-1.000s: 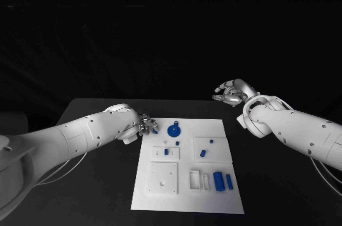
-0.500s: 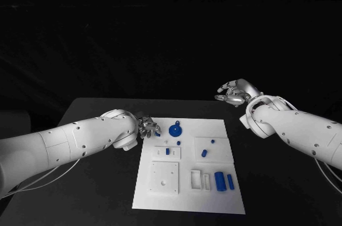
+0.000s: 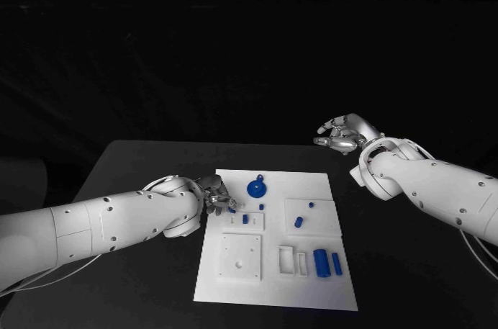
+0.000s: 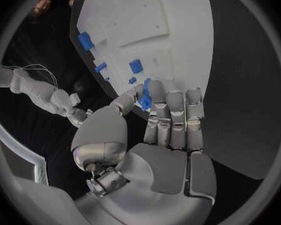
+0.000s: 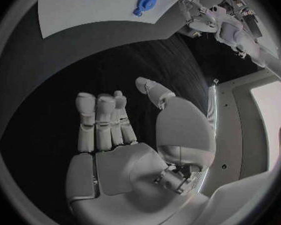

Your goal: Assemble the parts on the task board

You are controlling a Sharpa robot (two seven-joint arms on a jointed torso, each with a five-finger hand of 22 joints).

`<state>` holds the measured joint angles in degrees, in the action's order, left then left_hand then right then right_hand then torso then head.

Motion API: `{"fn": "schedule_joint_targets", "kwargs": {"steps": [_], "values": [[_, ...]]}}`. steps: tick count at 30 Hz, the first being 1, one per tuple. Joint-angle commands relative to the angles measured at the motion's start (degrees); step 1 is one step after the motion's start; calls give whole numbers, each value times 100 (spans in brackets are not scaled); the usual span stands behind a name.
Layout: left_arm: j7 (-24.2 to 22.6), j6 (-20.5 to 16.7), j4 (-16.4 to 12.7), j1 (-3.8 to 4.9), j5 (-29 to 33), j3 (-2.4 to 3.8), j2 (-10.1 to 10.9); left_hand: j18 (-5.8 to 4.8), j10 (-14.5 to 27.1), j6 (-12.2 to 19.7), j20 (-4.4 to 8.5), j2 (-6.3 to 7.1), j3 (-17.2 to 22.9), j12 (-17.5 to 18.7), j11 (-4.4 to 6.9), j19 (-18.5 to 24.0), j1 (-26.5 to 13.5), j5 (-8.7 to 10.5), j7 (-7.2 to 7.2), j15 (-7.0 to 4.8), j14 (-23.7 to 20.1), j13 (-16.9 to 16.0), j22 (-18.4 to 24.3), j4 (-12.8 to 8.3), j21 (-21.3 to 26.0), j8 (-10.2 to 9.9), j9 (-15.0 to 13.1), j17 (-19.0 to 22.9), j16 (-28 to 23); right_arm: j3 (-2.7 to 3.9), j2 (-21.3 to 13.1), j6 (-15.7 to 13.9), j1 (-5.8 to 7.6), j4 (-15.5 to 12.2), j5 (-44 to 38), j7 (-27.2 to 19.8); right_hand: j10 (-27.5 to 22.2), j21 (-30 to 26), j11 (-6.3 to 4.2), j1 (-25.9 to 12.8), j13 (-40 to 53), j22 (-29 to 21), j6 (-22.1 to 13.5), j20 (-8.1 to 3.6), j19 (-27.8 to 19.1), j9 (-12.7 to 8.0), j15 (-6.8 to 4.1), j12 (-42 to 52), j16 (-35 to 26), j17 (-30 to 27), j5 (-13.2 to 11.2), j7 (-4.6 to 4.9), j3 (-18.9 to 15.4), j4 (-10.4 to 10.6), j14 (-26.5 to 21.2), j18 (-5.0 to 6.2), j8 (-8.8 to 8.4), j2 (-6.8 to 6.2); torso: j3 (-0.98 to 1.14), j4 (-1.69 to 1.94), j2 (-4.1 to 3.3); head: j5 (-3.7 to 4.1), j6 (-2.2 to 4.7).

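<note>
The flat black worktop [image 3: 135, 163] carries the white rectangular task board [image 3: 311, 289] in its middle. The board looks smooth, with sunk square and slot shapes. A round blue disc with a small tab [image 3: 255, 190] lies near its far edge. The silver left hand [image 3: 216, 194] sits at the board's left edge, pinching a small blue part [image 4: 144, 101] between thumb and fingers. The silver right hand [image 3: 340, 136] hangs beyond the board, well apart from it, its fingers loosely curled and holding nothing.

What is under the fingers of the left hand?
In the left wrist view, the left hand pinches a small blue part over the task board's edge. The fingers cover most of the part, so its shape is unclear.
</note>
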<state>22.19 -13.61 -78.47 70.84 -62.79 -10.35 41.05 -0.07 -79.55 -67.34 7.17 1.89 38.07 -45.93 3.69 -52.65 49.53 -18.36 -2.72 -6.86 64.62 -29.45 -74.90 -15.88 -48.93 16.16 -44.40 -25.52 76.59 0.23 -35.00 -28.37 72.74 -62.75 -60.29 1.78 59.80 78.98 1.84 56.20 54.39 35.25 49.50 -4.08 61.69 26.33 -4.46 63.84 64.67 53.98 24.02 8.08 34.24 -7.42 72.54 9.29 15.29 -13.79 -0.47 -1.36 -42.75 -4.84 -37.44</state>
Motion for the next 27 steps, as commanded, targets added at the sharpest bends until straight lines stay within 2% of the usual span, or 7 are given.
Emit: {"fn": "schedule_joint_targets", "kwargs": {"steps": [1, 5, 8, 13, 16, 25, 27], "values": [[24, -236, -104, -47, -162, -5, 43, 37, -165, -274, 657, -24, 31, -30, 200, -42, 61, -21, 249, -240, 240, -9, -117, 5, -30, 487, -9, -7, 35, 2, -11, 78, -1, -10, -26, -16, -43, -23, -3, -25, -7, 9, -4, -28, 2, 8, -8, 39, -20, 8, 37, 28, -13, -9, 52, 571, -1, 28, -1, 1, 2, -10, -8], [28, -274, -102, -102, -103, -12, 31, 36, -164, -277, 659, -30, 31, -33, 202, -47, 57, -22, 251, -242, 243, -13, -116, 15, -32, 489, -6, -7, 36, 2, -24, 89, -1, -10, -26, -13, -43, -23, -3, -25, -8, 10, -4, -28, 3, 8, -8, 40, -20, 9, 39, 28, -14, -10, 52, 571, 0, 28, 0, 4, 1, -15, -20], [41, -265, -89, -122, -101, -49, 11, 36, -166, -282, 662, -39, 30, -38, 205, -52, 52, -27, 253, -244, 249, -19, -116, 21, -35, 492, -3, -8, 38, 2, -24, 115, -3, -4, -26, -5, -42, -23, -3, -26, -9, 11, -3, -28, 3, 9, -8, 41, -20, 10, 41, 28, -16, -10, 53, 571, 0, 29, -5, 8, 2, -15, -31], [46, -265, -39, -155, -112, -99, -20, 35, -167, -285, 664, -49, 28, -43, 206, -56, 45, -31, 255, -246, 253, -25, -116, 25, -38, 495, -1, -9, 40, 2, -23, 121, -4, -4, -26, -6, -42, -23, -3, -28, -10, 12, -3, -28, 5, 9, -8, 42, -20, 11, 41, 28, -18, -10, 54, 571, 1, 31, -1, -13, -5, -34, -30], [45, -212, -37, -184, -229, -103, -22, 35, -167, -287, 665, -53, 28, -45, 208, -59, 42, -33, 256, -248, 255, -28, -117, 26, -39, 497, 1, -9, 42, 2, -29, 176, -4, 0, -11, -5, -41, -23, -3, -29, -11, 13, -3, -28, 5, 9, -8, 43, -20, 11, 42, 28, -19, -10, 54, 571, 1, 32, 0, -13, -7, -30, -35], [50, -172, -35, -192, -287, -103, -53, 34, -167, -288, 668, -55, 25, -48, 209, -62, 37, -34, 257, -250, 258, -32, -117, 27, -42, 499, 3, -10, 43, 2, -14, 217, -15, 14, 69, -11, -41, -25, -3, -36, -13, 14, -3, -27, 7, 9, -8, 45, -21, 13, 42, 28, -24, -7, 55, 571, 1, 38, 1, -10, -11, -57, -63], [51, -165, -30, -196, -289, -103, -51, 35, -167, -288, 669, -57, 26, -50, 210, -64, 37, -35, 258, -251, 259, -33, -117, 27, -43, 500, 3, -10, 44, 2, -15, 224, -20, 19, 78, -10, -41, -25, -3, -39, -14, 15, -3, -27, 7, 10, -8, 46, -21, 13, 42, 28, -25, -5, 56, 571, 1, 42, -1, -8, -11, -42, -72]]}}
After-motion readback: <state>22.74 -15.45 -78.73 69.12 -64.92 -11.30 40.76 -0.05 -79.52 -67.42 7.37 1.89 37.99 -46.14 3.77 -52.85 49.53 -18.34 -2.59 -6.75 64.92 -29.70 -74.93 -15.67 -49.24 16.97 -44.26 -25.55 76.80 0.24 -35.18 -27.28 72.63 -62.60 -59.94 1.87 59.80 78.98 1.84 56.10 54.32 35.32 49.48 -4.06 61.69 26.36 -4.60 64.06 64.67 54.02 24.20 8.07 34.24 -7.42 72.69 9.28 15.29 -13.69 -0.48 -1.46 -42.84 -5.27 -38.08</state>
